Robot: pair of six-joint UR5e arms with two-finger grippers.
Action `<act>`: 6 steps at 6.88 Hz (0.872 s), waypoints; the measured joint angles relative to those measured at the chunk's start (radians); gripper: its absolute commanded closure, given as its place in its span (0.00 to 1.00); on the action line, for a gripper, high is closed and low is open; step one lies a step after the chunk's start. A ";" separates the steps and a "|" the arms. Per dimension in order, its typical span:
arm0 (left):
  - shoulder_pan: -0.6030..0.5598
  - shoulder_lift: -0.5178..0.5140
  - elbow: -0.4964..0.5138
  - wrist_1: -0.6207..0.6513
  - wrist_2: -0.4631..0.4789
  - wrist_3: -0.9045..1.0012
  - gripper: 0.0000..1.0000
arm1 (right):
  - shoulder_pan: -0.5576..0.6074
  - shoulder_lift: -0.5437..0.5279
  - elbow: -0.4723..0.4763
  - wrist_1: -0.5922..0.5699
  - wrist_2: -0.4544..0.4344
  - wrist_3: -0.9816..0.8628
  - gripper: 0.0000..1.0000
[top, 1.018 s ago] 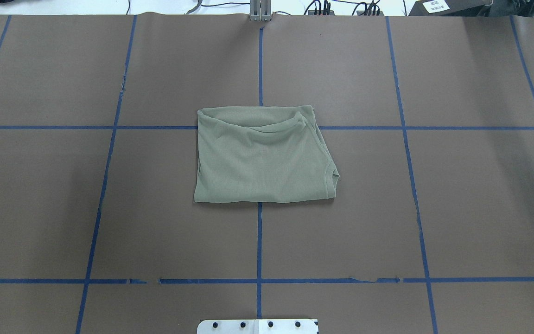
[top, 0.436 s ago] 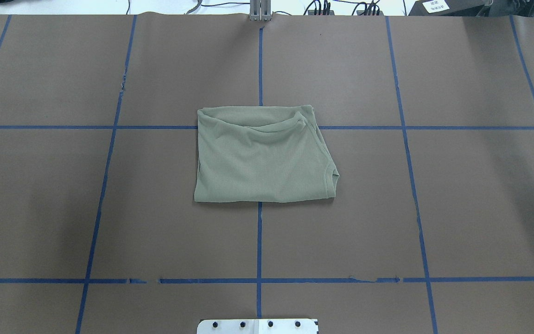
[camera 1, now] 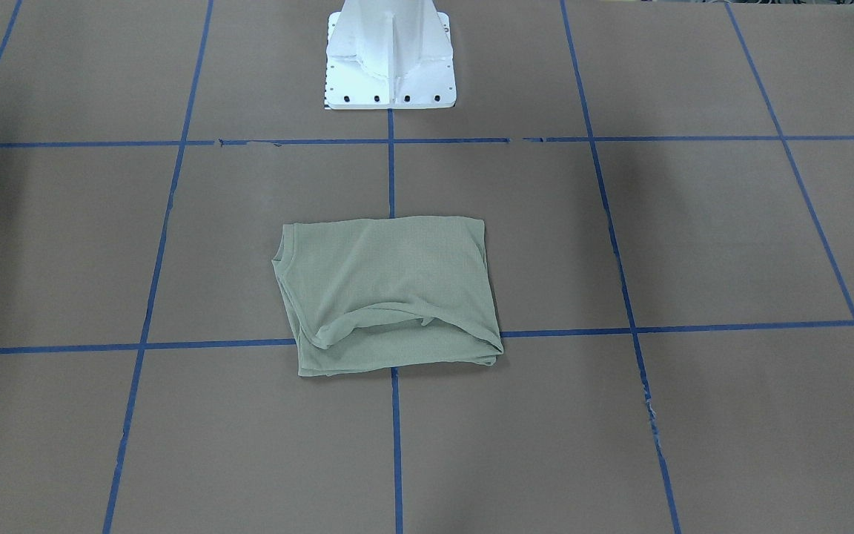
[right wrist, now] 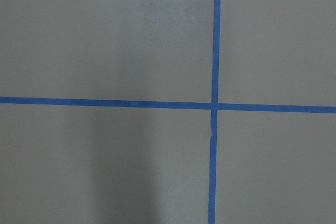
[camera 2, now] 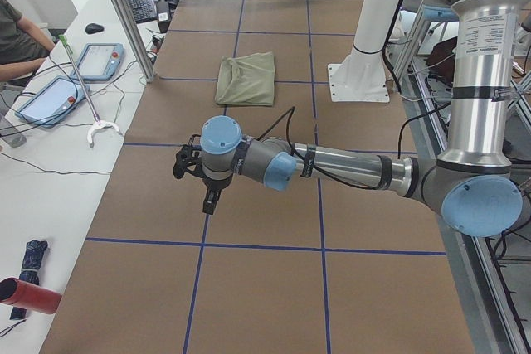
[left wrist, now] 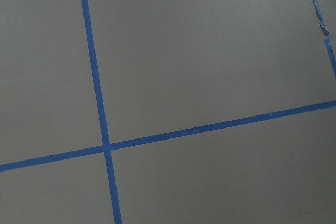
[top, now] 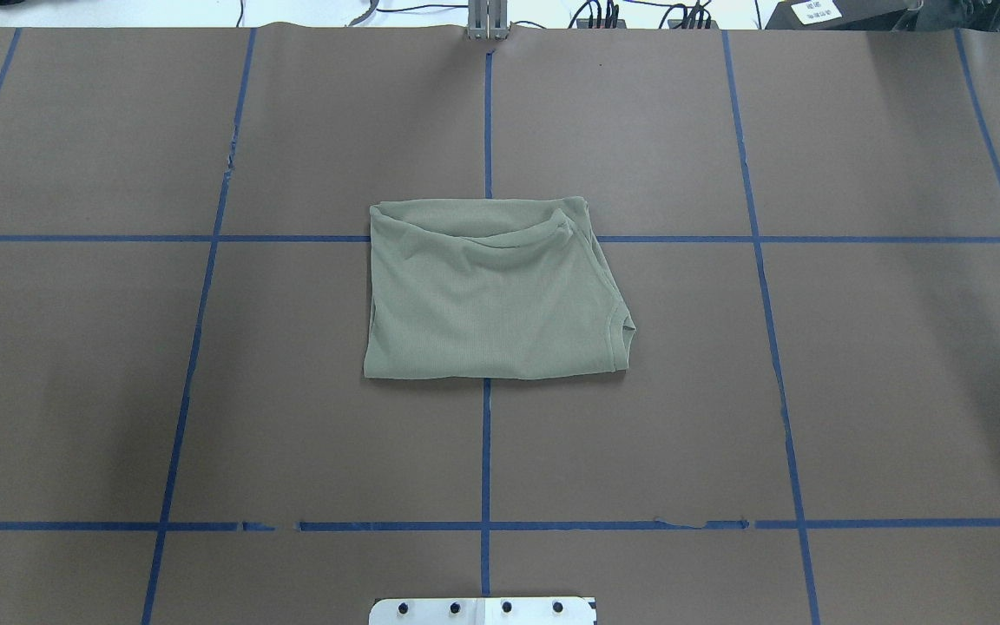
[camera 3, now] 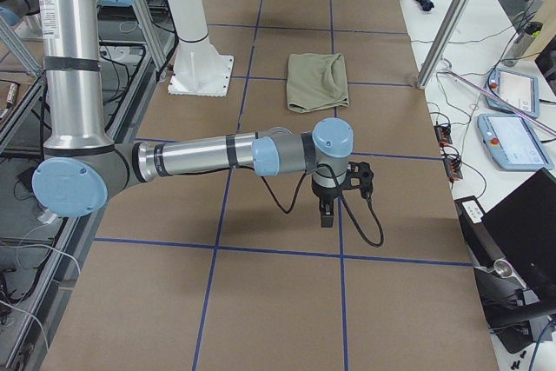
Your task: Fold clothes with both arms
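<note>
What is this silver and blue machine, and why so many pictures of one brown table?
It is a robot with two arms, and its job is folding clothes. Several cameras photograph the same moment: one looks down from behind the robot, one faces it across the table, one stands at each table end. The end views show the left arm and right arm stretched low over the table, ending in the black left gripper and right gripper. Two more cameras ride on the wrists and see only brown table and blue tape lines. The green shirt lies folded in the middle, near the robot's white base. Nothing holds it; both grippers are away from it, open or shut I cannot tell.
</note>
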 measured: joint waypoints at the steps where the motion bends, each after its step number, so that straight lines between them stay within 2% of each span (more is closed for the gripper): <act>1: -0.011 0.000 -0.004 0.035 0.000 0.004 0.00 | -0.006 -0.019 0.007 0.000 -0.003 -0.004 0.00; 6: -0.017 -0.001 -0.016 0.047 0.010 0.006 0.00 | -0.055 -0.030 0.011 0.003 -0.066 -0.004 0.00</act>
